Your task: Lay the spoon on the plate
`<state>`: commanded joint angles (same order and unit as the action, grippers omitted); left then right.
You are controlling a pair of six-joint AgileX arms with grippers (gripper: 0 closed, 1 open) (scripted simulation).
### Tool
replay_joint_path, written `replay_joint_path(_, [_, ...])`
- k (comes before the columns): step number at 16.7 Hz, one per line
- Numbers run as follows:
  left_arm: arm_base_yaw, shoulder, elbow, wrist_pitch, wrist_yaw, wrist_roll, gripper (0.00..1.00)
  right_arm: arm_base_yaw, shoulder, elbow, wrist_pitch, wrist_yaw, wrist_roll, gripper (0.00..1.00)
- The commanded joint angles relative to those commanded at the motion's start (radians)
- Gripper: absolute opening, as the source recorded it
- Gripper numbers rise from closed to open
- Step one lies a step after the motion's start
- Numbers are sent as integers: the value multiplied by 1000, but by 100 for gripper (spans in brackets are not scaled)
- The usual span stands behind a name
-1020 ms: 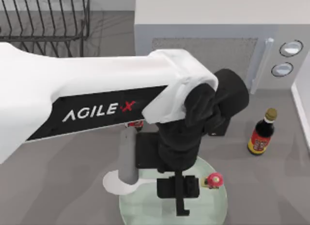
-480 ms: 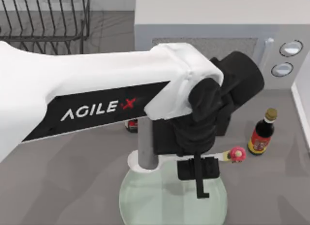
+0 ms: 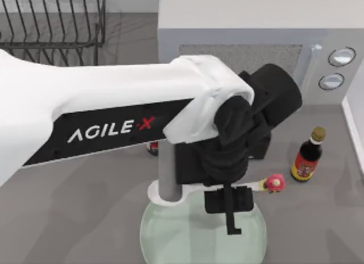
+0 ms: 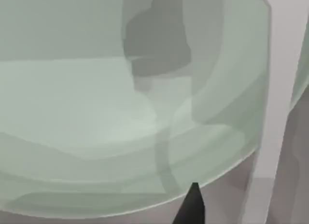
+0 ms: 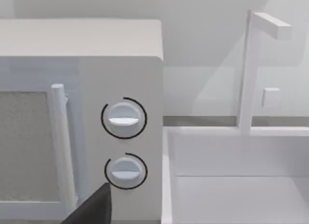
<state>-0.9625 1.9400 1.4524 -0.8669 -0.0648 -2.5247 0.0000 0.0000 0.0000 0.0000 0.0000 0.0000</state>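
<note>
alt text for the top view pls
The left arm reaches across the table, its end effector above the far part of the plate with the spoon crosswise under it. A bottle and microwave stand behind, a rack far left.

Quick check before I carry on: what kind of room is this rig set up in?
Most likely a kitchen counter: a microwave with two dials at the back, a wire dish rack, a dark sauce bottle, and a sink with a faucet.
</note>
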Motion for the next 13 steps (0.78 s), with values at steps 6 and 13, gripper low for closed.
replay_joint_path(6, [-6,46,-83,-55,44,-2,0,0,0,0,0,0,0,100])
replay_joint_path(13, [-8,68,-107,-64,53,-2,0,0,0,0,0,0,0,100])
